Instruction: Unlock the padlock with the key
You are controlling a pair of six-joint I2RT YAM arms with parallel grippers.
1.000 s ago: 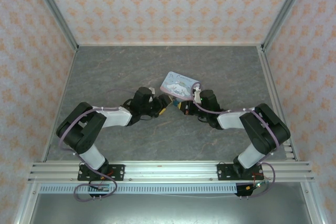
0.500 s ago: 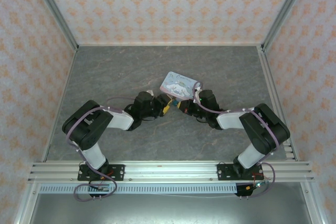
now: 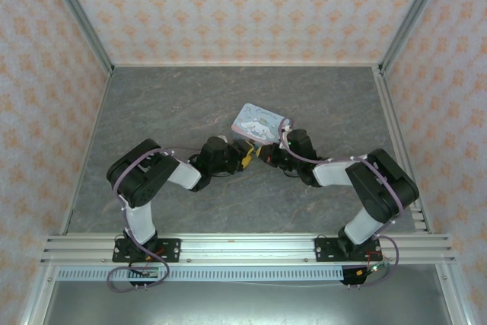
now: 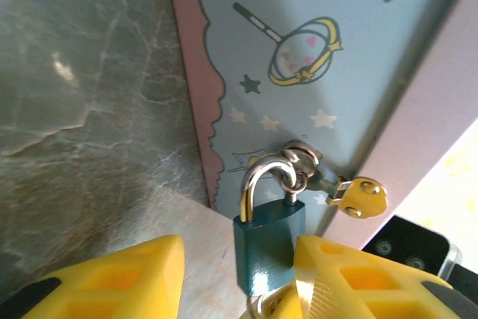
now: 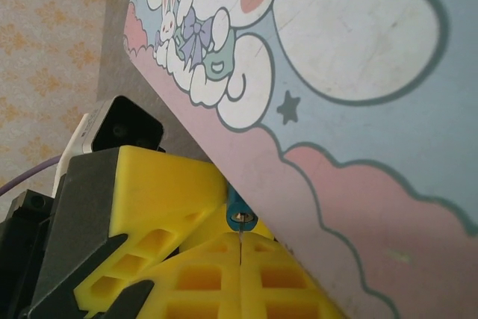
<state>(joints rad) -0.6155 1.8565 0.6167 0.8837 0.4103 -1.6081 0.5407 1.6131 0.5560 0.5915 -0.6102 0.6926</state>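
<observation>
The small teal padlock (image 4: 269, 248) hangs by its metal shackle from the hasp ring of the pale-blue cartoon tin (image 4: 299, 50). My left gripper (image 4: 235, 259) is open around the lock body: the right yellow finger (image 4: 358, 274) touches it and the left finger (image 4: 97, 282) stands apart. My right gripper (image 5: 240, 248) is shut on the key (image 5: 240, 238), whose thin blade sits in the keyhole on the padlock's underside (image 5: 240, 217). From above, the left gripper (image 3: 242, 154) and right gripper (image 3: 263, 156) meet just in front of the tin (image 3: 261, 121).
The tin's yellow metal hasp plate sits beside the shackle. The tin lies on the grey marble-patterned table (image 3: 167, 104), which is walled in by patterned panels and aluminium posts.
My left arm has swung to the right, bringing its gripper in around the padlock. The right gripper and the tin have hardly moved.
</observation>
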